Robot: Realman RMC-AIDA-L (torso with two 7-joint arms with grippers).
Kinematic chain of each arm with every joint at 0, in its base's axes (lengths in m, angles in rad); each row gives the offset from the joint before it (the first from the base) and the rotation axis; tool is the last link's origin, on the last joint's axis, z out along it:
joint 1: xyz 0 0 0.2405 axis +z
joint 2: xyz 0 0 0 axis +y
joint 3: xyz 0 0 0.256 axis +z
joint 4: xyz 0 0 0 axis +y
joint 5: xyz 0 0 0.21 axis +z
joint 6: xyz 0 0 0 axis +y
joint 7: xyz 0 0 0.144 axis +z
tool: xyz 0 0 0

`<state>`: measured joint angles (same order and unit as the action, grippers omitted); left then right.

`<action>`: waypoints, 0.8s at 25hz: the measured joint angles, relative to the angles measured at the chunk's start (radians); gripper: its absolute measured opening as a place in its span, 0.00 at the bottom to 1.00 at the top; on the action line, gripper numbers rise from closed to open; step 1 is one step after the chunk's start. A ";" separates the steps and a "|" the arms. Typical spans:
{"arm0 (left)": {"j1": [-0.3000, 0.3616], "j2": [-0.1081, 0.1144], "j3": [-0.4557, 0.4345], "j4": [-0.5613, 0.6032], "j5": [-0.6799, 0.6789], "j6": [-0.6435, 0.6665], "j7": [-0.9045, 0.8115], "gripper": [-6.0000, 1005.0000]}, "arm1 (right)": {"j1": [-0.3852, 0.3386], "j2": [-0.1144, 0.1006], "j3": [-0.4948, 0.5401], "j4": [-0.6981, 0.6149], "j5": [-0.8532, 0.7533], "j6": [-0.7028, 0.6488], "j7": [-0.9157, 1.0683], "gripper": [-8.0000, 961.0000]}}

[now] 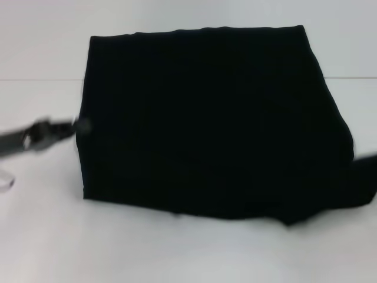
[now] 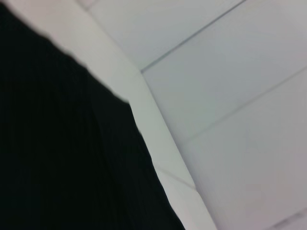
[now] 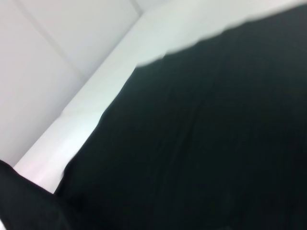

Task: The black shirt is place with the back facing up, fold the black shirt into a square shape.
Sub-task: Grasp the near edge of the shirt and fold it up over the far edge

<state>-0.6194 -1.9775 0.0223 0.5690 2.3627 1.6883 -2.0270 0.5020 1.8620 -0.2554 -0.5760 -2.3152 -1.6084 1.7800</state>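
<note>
**Shirt nearly squared, one corner held up**

Though the black shirt point(image 1: 212, 124) already lies as a broad, roughly four-sided block on the white table point(image 1: 47, 247), the fold does not look finished. Its far edge and the side toward the left gripper run fairly straight, but the near corner on the right side bulges out into a bunched flap that spoils the outline. My judgement is that a main fold is still under way and what remains is finishing it, and perhaps one more fold to make the shape truly square.

The left gripper point(image 1: 79, 125) sits right at the shirt's side edge, about midway along it, its arm reaching in from the table's left. It appears to touch or pinch the hem, and the tip, though blurred, is nearly closed and most likely holds cloth.

The right gripper cannot be made out; a dark shape by the bunched corner merges with the fabric.
</note>
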 joint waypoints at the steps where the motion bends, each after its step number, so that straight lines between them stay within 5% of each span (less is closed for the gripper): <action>1: -0.035 0.012 0.003 -0.027 0.000 -0.061 0.005 0.16 | 0.027 0.001 0.014 0.004 0.001 0.029 0.001 0.05; 8: -0.182 0.024 0.008 -0.124 -0.008 -0.431 0.078 0.17 | 0.186 0.016 0.022 0.067 0.015 0.303 0.002 0.05; 14: -0.229 0.007 0.015 -0.185 -0.058 -0.649 0.188 0.18 | 0.300 0.021 -0.029 0.149 0.017 0.593 0.001 0.06; 20: -0.270 -0.003 0.022 -0.232 -0.097 -0.793 0.308 0.19 | 0.389 0.052 -0.088 0.201 0.018 0.822 0.003 0.06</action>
<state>-0.8891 -1.9807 0.0441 0.3374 2.2660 0.8948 -1.7193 0.8906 1.9140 -0.3432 -0.3753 -2.2976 -0.7866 1.7826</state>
